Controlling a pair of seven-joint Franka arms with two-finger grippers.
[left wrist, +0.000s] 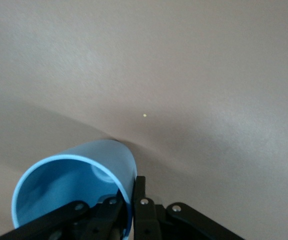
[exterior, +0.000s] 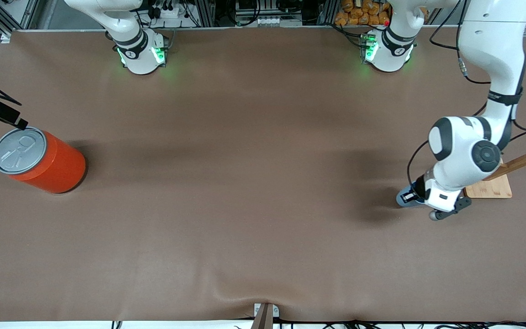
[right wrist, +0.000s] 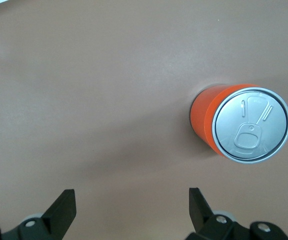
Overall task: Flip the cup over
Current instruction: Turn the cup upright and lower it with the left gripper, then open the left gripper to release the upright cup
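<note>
The light-blue cup [left wrist: 104,160] is pinched at its rim by my left gripper [left wrist: 130,192], with one finger inside the darker blue hollow and one outside. The cup is tilted, its mouth facing the wrist camera and its base end down at the brown table. In the front view only a blue edge of the cup [exterior: 402,199] shows under my left gripper [exterior: 410,197], toward the left arm's end of the table. My right gripper [right wrist: 131,200] is open and empty above bare table, beside the red can; in the front view the right gripper [exterior: 18,122] hangs just over the can.
The large red can [exterior: 46,162] with a grey pull-tab lid stands toward the right arm's end and also shows in the right wrist view [right wrist: 236,125]. A wooden peg rack [exterior: 489,187] stands right beside the left arm's hand.
</note>
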